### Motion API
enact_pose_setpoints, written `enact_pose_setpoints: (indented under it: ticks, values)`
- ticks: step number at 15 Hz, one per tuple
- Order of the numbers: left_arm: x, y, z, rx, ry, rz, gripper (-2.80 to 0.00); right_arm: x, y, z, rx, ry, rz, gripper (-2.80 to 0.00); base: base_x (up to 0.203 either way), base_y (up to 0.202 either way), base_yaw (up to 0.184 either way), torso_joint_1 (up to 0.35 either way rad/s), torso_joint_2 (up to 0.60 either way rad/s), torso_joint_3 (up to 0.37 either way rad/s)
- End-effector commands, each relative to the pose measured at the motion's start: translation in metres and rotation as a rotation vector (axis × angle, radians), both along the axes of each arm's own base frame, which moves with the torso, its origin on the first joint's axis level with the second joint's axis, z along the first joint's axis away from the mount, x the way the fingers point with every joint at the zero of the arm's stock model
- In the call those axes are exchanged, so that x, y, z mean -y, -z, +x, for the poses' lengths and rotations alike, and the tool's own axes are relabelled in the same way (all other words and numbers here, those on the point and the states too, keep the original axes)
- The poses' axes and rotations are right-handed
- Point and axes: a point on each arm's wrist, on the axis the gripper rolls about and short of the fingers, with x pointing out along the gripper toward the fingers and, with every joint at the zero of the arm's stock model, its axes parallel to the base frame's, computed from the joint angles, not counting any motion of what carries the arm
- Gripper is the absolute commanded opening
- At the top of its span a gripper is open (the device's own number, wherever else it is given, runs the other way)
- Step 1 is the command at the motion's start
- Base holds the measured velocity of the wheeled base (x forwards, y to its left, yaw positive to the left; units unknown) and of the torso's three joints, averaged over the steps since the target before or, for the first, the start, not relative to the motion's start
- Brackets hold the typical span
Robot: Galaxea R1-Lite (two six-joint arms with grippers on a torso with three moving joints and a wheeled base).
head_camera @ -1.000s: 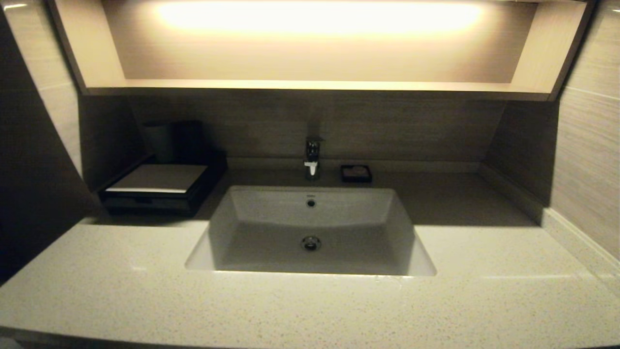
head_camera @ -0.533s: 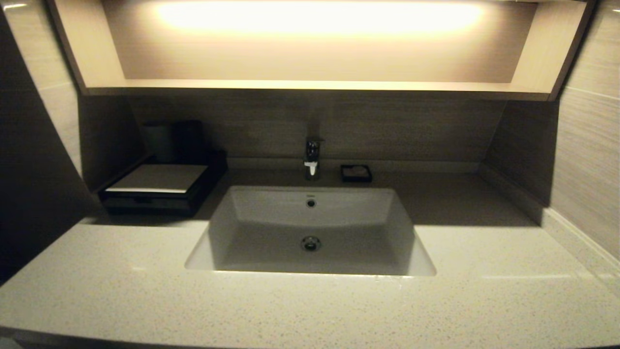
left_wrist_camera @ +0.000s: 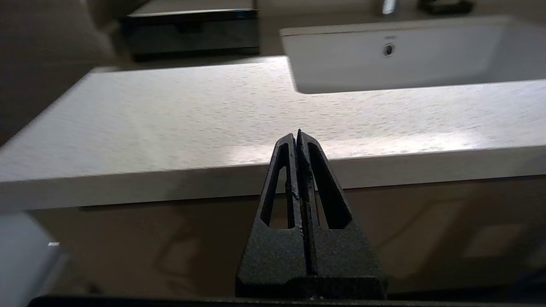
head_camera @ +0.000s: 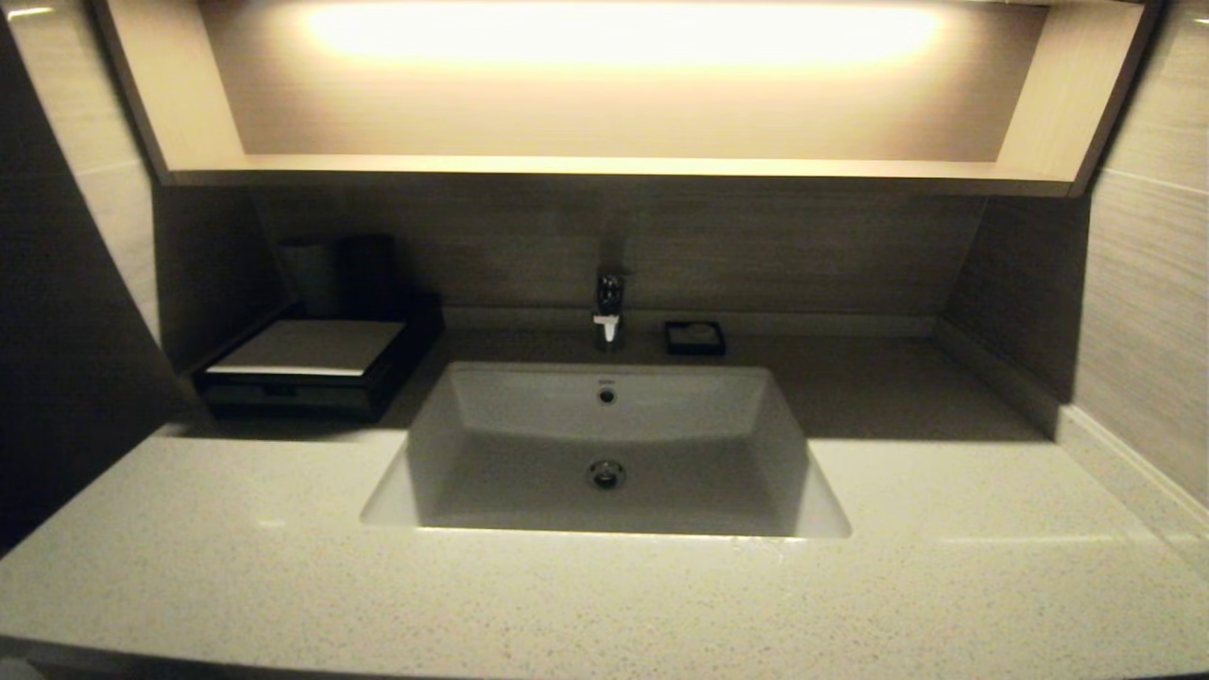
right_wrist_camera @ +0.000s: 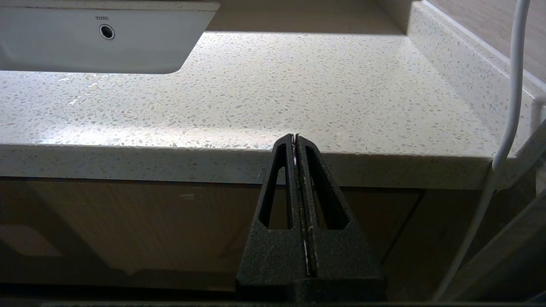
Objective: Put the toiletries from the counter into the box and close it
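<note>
The sink (head_camera: 604,453) is set at the centre of the counter (head_camera: 236,557). The box (head_camera: 307,364) is placed at ten o'clock from it, the faucet (head_camera: 609,307) at twelve, and the soap dish (head_camera: 695,337) just right of the faucet, at one o'clock.

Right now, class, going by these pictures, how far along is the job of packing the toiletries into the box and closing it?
Done, it seems: no toiletries show on the counter, and the box sits closed at its back left. Whether the packets are inside cannot be seen. In hand: nothing. The left end effector and right end effector are both shut and empty, low before the counter's front edge. Left: nothing visible.
</note>
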Motion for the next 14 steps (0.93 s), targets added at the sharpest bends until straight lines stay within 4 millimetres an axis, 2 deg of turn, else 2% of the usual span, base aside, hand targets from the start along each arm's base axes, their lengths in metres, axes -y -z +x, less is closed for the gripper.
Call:
enact_pose_setpoints:
  ticks: [1, 4, 14]
  values:
    - [-0.001, 0.001, 0.000, 0.001, -0.029, 0.029, -2.80, 0.000, 0.000, 0.000, -0.002, 0.000, -0.001, -2.80, 0.000, 0.000, 0.000, 0.000, 0.00, 0.000]
    - [-0.002, 0.011, 0.004, -0.032, -0.080, 0.047, -2.80, 0.000, 0.000, 0.000, -0.002, 0.000, -0.001, -2.80, 0.000, 0.000, 0.000, 0.000, 0.00, 0.000]
    - [-0.002, 0.011, 0.004, -0.028, -0.087, -0.016, -2.80, 0.000, 0.000, 0.000, -0.002, 0.000, -0.001, -2.80, 0.000, 0.000, 0.000, 0.000, 0.00, 0.000]
